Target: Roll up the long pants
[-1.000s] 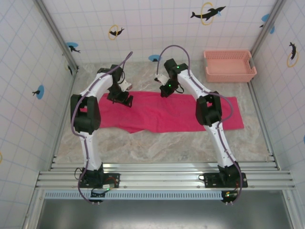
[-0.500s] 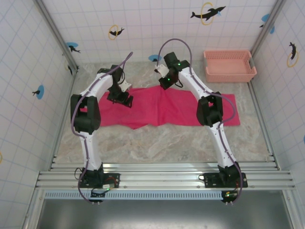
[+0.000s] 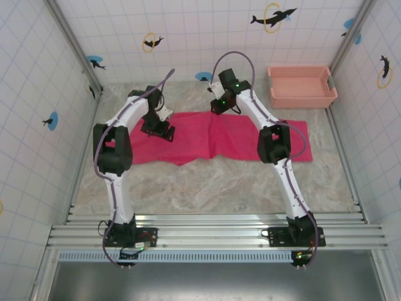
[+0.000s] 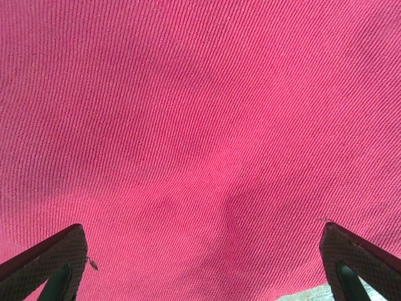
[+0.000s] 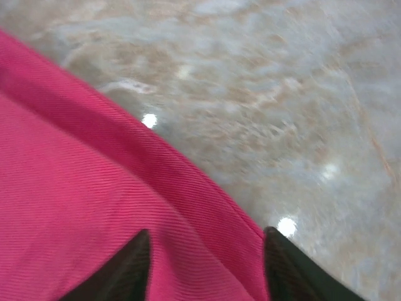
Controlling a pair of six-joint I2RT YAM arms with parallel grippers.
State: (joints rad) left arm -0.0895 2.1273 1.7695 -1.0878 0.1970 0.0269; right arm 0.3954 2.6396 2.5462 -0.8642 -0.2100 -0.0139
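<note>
While lying flat, long pants [image 3: 194, 135]: spanning the table [image 3: 207, 182].
Left gripper [image 4: 202, 227]: hovering over cloth, jaws gaping wide.
Right gripper [image 5: 207, 231]: straddling the far hem, jaws standing parted.

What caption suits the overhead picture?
Two white robot arms work magenta-red cloth trousers on a marble-patterned table; salmon-pink plastic basket nearby.

A pink basket [image 3: 302, 69] sits off to the right of the right gripper [image 3: 215, 108], a little farther back. The marble table [image 3: 213, 185] is under that gripper and all around it. Behind it stand white tile walls [image 3: 188, 25] with dolphin stickers [image 3: 273, 17].
</note>
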